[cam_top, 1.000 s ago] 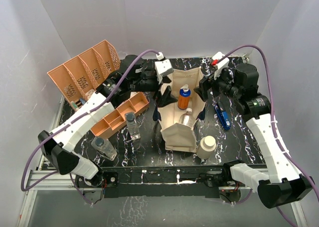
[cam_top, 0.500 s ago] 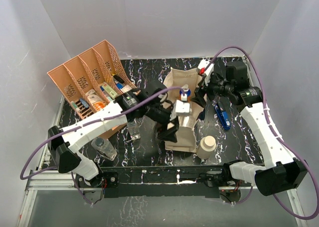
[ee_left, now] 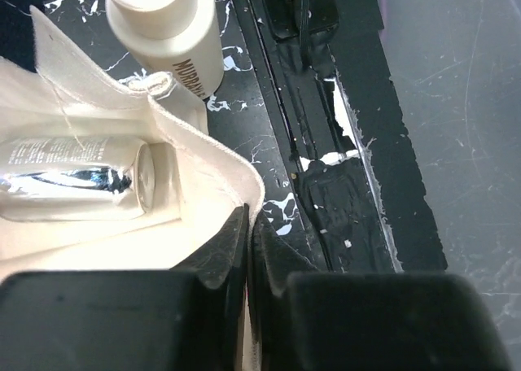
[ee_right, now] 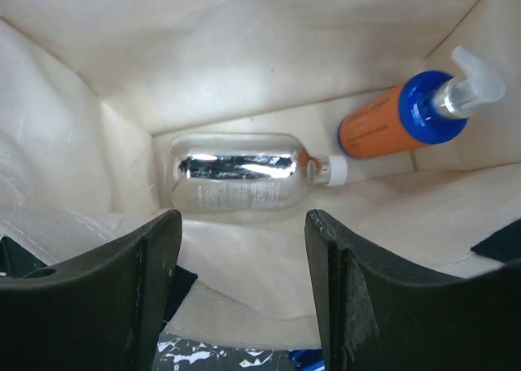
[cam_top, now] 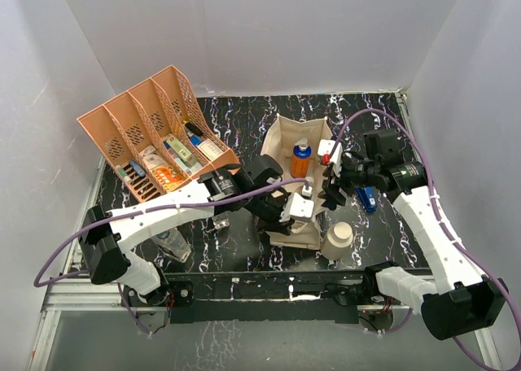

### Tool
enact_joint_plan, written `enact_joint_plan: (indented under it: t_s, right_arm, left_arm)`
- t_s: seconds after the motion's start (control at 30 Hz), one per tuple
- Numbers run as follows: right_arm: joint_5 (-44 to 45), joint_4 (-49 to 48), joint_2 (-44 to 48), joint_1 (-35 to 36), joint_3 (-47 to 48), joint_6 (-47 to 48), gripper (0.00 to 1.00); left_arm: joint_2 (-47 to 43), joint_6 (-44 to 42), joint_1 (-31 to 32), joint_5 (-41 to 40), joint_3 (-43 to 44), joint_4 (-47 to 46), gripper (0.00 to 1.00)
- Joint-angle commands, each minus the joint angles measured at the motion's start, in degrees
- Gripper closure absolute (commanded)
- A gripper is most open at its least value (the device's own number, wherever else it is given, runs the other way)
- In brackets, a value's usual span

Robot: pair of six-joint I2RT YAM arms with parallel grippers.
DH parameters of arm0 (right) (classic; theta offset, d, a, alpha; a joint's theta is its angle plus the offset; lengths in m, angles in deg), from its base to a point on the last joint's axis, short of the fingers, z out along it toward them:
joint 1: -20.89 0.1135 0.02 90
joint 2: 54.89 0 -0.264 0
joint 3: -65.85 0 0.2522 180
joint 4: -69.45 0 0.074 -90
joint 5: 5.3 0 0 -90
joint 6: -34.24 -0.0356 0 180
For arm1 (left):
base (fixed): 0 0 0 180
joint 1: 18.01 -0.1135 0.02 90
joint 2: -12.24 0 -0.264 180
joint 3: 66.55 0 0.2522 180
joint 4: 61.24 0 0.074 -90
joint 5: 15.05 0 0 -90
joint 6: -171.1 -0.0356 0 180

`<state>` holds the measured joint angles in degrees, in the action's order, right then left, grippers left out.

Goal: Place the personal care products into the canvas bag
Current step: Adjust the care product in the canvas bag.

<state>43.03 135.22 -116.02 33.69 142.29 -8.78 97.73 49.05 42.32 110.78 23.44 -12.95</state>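
L gripper [ee_left: 247, 229] pinches bag [ee_left: 207, 155] rim, bottom center. R gripper [ee_right: 240, 224] spread over bag mouth; clear bottle [ee_right: 240, 182] mid-frame, orange bottle [ee_right: 378, 128] upper right inside.

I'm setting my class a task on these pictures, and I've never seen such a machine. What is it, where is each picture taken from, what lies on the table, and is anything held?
These are two robot arms bolted at the near edge of a black table. One picture looks down from above; the other two come from a camera on each wrist. In the middle is an open canvas bag with an orange bottle and a clear bottle inside. Outside it are a cream bottle, a second clear bottle, an orange tray and a blue flat object. The left gripper is pinched shut on the bag's rim. The right gripper is open at the bag's mouth, holding nothing.
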Motion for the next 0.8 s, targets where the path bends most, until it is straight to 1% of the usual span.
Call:
enact_joint_plan:
  t_s: [0.0,0.2,0.37,0.47,0.6,0.67,0.77]
  right_arm:
    - [2.1,5.1,2.2,0.3,-2.6,7.2,0.37]
    - [-0.1,3.5,1.0,0.3,-3.0,11.3,0.36]
    - [-3.0,0.9,-5.1,0.8,0.5,13.1,0.34]
    - [-3.5,0.2,-9.4,2.5,3.5,13.4,0.33]
    - [0.6,1.0,-13.7,7.3,6.0,18.4,0.31]
    - [1.6,0.0,-15.8,7.8,7.0,18.1,0.30]
    - [2.3,2.0,-19.3,8.3,9.8,17.3,0.30]
  left_arm:
    - [-1.2,-3.6,1.6,0.0,-5.3,-3.0,1.00]
    - [-1.8,-7.4,1.7,-0.7,-10.9,-7.4,1.00]
    - [-1.0,-4.2,1.7,-0.7,-11.7,-10.9,1.00]
    - [-0.4,-2.9,1.7,-1.8,-11.1,-12.2,1.00]
    - [-0.1,-1.9,1.7,-2.4,-9.5,-11.9,1.00]
    - [-0.2,-1.5,1.7,-2.3,-8.8,-11.5,1.00]
    - [-0.4,-0.4,1.7,-2.5,-8.2,-11.5,1.00]
